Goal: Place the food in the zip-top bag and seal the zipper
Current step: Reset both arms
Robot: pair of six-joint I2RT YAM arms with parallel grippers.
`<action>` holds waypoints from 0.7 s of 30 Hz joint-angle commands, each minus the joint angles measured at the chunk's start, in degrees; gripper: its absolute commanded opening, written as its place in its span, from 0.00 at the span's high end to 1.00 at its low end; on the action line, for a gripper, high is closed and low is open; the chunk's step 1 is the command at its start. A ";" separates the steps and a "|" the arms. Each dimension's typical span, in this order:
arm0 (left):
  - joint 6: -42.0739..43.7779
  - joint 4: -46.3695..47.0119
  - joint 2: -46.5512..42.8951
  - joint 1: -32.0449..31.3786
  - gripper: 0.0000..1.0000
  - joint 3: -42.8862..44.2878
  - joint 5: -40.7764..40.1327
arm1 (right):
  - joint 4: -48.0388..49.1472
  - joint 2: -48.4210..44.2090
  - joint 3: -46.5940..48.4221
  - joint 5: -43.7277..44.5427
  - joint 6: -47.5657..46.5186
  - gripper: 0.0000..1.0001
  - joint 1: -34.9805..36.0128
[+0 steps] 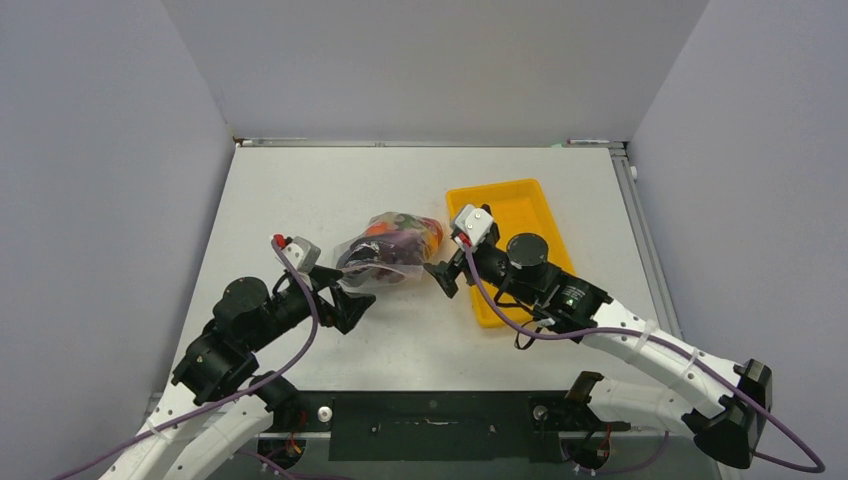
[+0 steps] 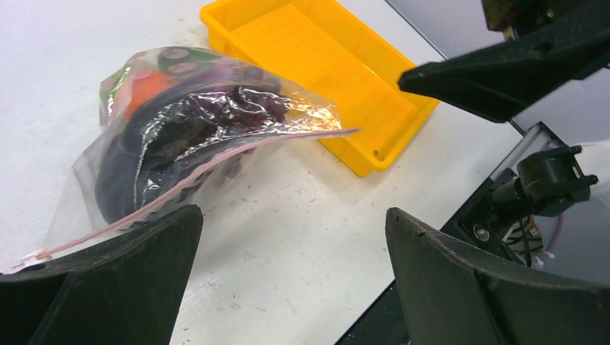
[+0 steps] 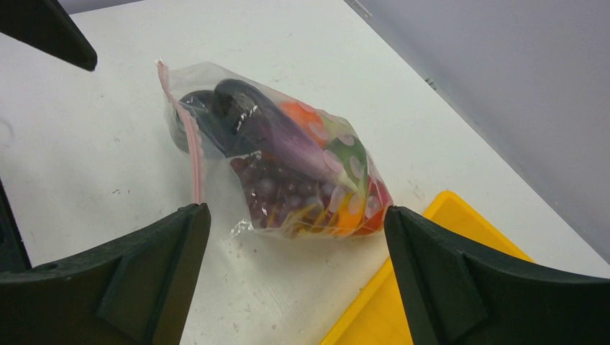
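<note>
White arms [image 1: 640,340] with black joints [image 1: 243,298] trail purple cables [image 1: 316,320]; left claw [image 2: 291,215] and right claw [image 3: 296,208] are black.

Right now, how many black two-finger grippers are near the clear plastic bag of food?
2. The left gripper is open at the near-left end of the bag; the right gripper is open between the bag and the yellow rectangular tray.

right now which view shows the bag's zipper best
The left wrist view: the zipper runs nearly its whole length across the frame, close up. The right wrist view shows a shorter stretch along the zip-top bag's left edge. In the top external view the strip is too thin to make out.
</note>
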 commanded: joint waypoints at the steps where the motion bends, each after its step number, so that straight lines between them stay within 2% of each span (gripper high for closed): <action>1: -1.35 0.67 -0.47 1.52 0.04 1.90 -2.23 | -1.76 -5.60 -2.99 7.13 4.49 0.10 -0.29; 11: -1.24 -0.33 1.00 2.39 0.04 2.64 -4.83 | -9.27 -15.42 -6.61 25.41 17.47 0.10 -0.42; 21: 0.84 -0.24 -0.99 4.17 0.04 2.46 -5.06 | -16.67 -20.72 -7.41 28.98 22.12 0.10 -0.42</action>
